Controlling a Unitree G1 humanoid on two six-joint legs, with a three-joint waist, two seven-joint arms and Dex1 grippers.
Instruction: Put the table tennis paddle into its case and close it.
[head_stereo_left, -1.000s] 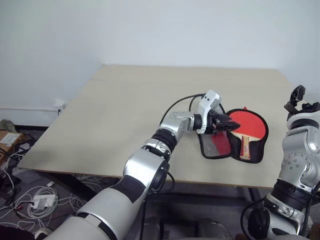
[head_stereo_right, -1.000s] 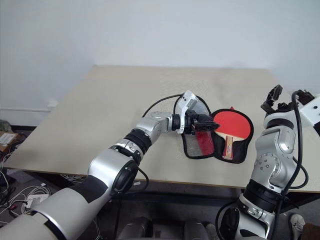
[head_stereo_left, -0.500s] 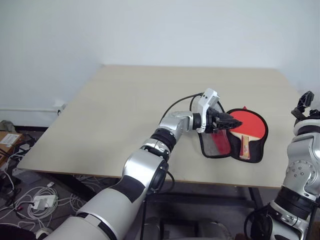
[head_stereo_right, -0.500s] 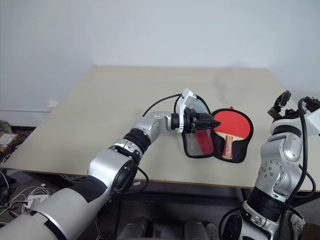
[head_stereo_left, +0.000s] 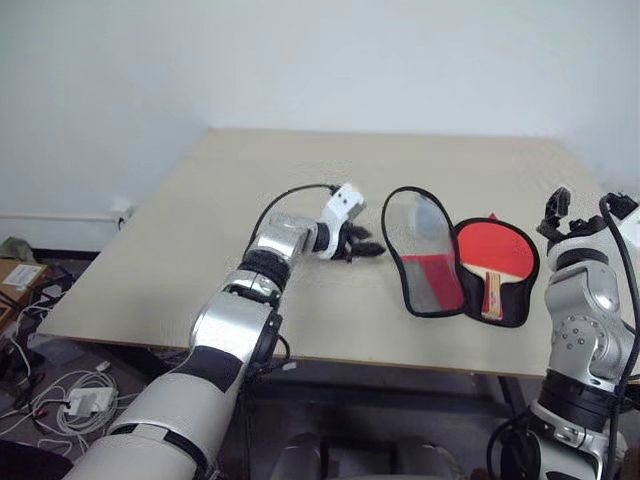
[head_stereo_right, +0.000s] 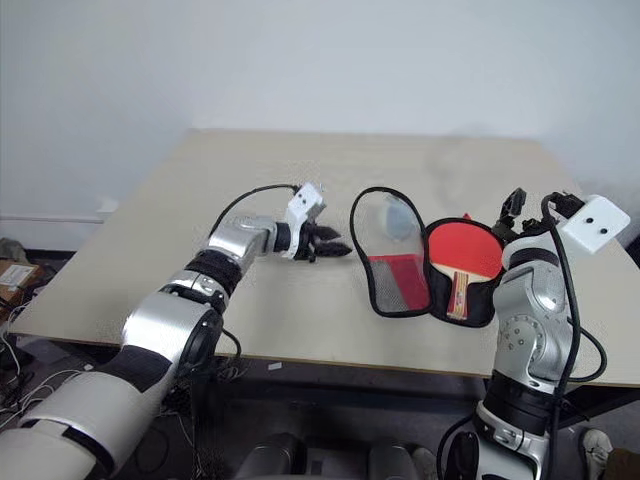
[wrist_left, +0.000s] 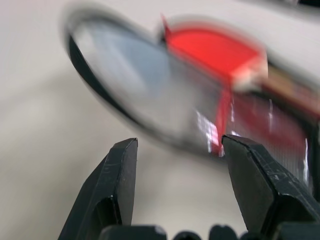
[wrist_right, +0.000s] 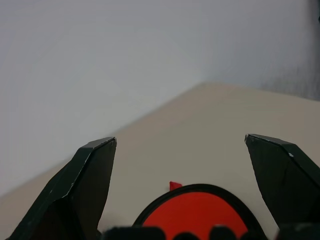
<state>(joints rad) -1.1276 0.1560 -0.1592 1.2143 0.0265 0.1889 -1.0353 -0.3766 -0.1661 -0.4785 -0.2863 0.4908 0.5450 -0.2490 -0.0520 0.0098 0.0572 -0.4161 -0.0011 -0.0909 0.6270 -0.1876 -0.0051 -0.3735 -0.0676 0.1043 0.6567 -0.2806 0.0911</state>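
A beige table (head_stereo_left: 250, 220) carries the open case (head_stereo_left: 465, 268) near its front right corner. The case lies spread flat in two halves, side by side and joined along a black zip edge. The right half (head_stereo_left: 500, 270) holds the paddle (head_stereo_left: 492, 256); the left half (head_stereo_left: 420, 255), the lid, shows a pale lining at its round end and a red and mesh panel at its narrow end, with nothing lying in it.

The paddle lies flat inside the right half, red face up. Its long axis runs from the far side of the table toward the near edge: the round blade is at the far end, and the wooden handle (head_stereo_left: 490, 293) points toward the near edge.

The left gripper (head_stereo_left: 366, 247) hangs just above the table beside the lid's left edge, apart from it and pointing toward it; its fingers (wrist_left: 117, 185) stand partly spread and hold nothing. The right gripper (head_stereo_right: 512, 208) is raised beside the paddle half, right of the case, its fingers (wrist_right: 87, 175) spread wide and empty. Nothing lies between either gripper and the case.

Below the table's left side, cables (head_stereo_left: 60, 395) lie on the floor.
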